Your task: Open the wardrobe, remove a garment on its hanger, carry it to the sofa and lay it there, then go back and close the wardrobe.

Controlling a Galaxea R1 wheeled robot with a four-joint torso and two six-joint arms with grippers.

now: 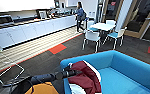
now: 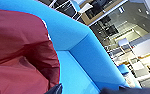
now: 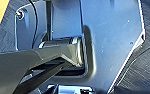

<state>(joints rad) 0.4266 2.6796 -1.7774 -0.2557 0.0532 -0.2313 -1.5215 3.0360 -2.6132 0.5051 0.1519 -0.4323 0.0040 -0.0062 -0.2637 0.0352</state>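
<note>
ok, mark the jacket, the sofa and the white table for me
maroon jacket point(image 1: 87, 76), head view, on its maroon body.
blue sofa point(image 1: 131, 67), head view, on the backrest.
white table point(image 1: 103, 26), head view, on the tabletop.

Dark grey carpet point(image 1: 41, 62) covers the floor, broken by orange-red patches point(image 1: 57, 48) and a pale striped strip point(image 1: 28, 48) running along a long white bench point(image 1: 33, 28) of cabinets. A white table point(image 1: 102, 26) stands among white-and-teal chairs point(image 1: 92, 36). A person point(image 1: 79, 16) walks near the far wall. Wood-framed glass doors point(image 1: 143, 18) close the corner.
</note>
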